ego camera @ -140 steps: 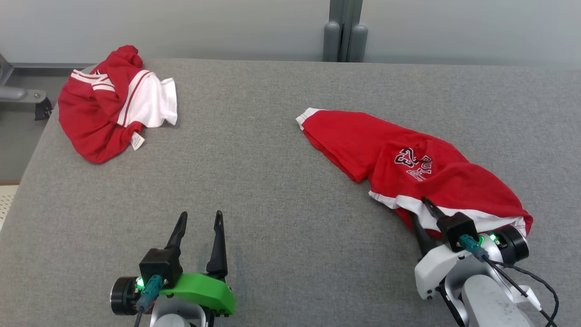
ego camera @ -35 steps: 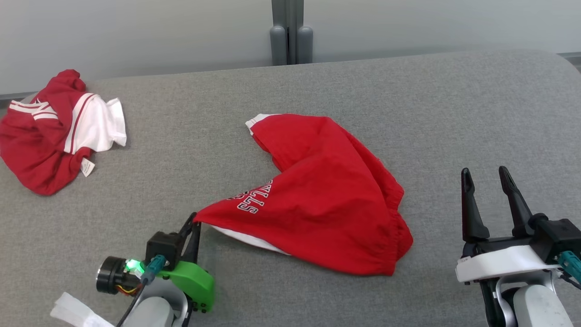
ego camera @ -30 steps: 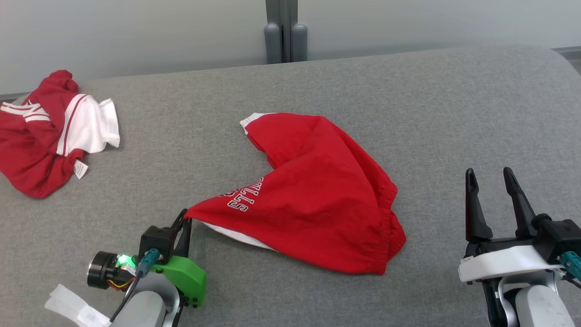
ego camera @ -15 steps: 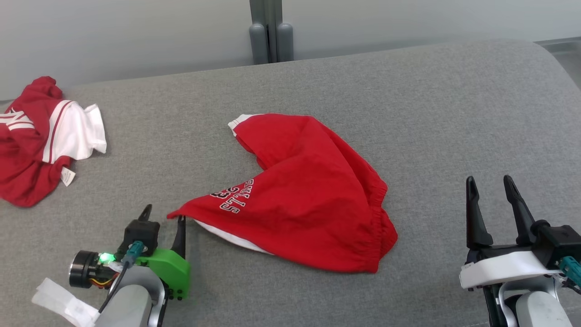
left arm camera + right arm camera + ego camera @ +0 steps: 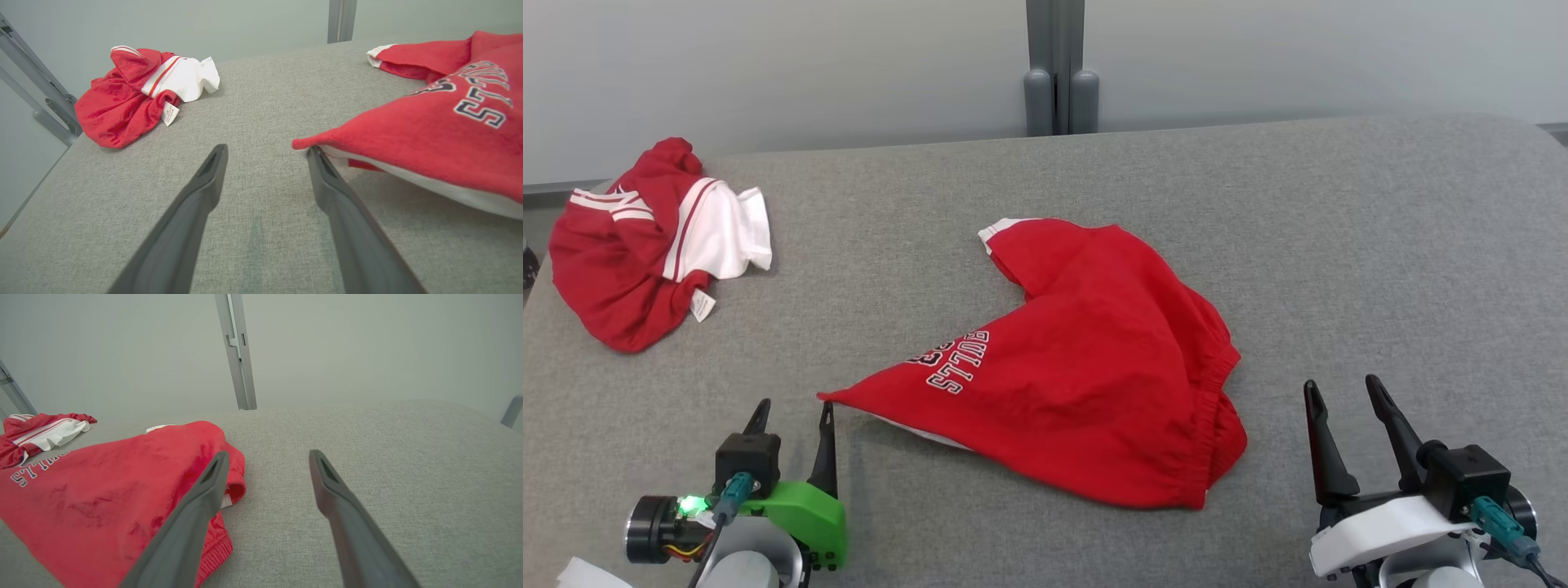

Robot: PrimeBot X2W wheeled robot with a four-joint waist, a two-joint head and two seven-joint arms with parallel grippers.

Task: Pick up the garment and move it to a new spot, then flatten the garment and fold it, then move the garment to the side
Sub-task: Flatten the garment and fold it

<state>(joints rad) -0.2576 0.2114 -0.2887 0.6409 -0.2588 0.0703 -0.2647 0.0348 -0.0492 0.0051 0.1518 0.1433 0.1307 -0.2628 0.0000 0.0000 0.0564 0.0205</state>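
On table (image 5: 1339, 229): shorts (image 5: 1086, 367) mid; crumpled garment (image 5: 645, 245) far left, well apart. Near edge: left gripper (image 5: 795, 404) beside shorts' left corner, right gripper (image 5: 1340, 381) right of them.

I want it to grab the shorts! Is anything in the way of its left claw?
Nothing visible is. The open left gripper sits right at the red shorts' pointed corner on the grey table. The other red-and-white garment lies far off to the side.

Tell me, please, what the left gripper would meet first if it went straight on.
Probably the red shorts, whose corner lies at the left gripper's right fingertip; between the fingers, bare grey table.
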